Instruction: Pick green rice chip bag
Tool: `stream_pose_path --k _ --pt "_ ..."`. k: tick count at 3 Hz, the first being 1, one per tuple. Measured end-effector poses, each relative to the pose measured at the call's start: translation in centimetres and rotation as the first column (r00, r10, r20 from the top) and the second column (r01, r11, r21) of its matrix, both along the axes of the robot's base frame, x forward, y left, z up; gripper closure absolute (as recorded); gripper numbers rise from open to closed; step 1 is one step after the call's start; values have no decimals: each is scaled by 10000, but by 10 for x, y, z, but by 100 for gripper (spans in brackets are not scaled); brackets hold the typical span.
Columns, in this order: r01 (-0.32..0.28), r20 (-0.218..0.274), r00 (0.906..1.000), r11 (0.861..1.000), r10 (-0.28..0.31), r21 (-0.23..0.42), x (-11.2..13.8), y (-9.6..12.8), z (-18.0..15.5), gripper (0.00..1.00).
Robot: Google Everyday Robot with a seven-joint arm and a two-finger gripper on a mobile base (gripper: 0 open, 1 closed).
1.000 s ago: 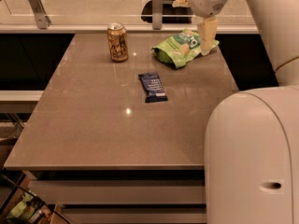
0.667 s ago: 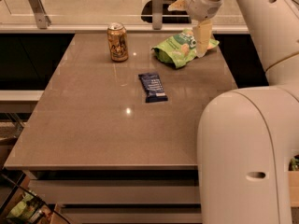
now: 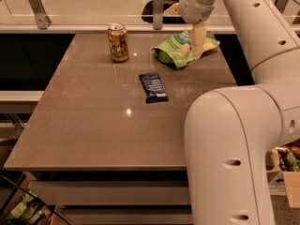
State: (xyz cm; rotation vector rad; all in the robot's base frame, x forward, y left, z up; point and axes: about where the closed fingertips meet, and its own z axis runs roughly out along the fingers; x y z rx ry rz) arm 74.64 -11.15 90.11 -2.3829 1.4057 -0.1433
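The green rice chip bag (image 3: 177, 50) lies crumpled at the far right of the table (image 3: 93, 125). It is light green with a darker round logo. My gripper (image 3: 198, 43) hangs down from the white arm (image 3: 243, 27) right over the bag's right half, touching or just above it. It hides part of the bag.
A gold drink can (image 3: 117, 42) stands upright at the far middle of the table, left of the bag. A small dark-blue wrapped bar (image 3: 153, 87) lies flat nearer the centre. A glass rail with metal posts (image 3: 158, 6) runs behind the table. My white arm (image 3: 225, 153) fills the lower right.
My gripper has moved left and slightly down over the bag's right half. The bag, can and bar have not moved.
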Motion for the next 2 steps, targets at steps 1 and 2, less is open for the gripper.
stream_pose_path --k 1,2 --pt "-109 -112 9999 9999 108 -78 4 6 -7 0" --pt "-153 -375 9992 9998 149 -106 5 8 -19 0"
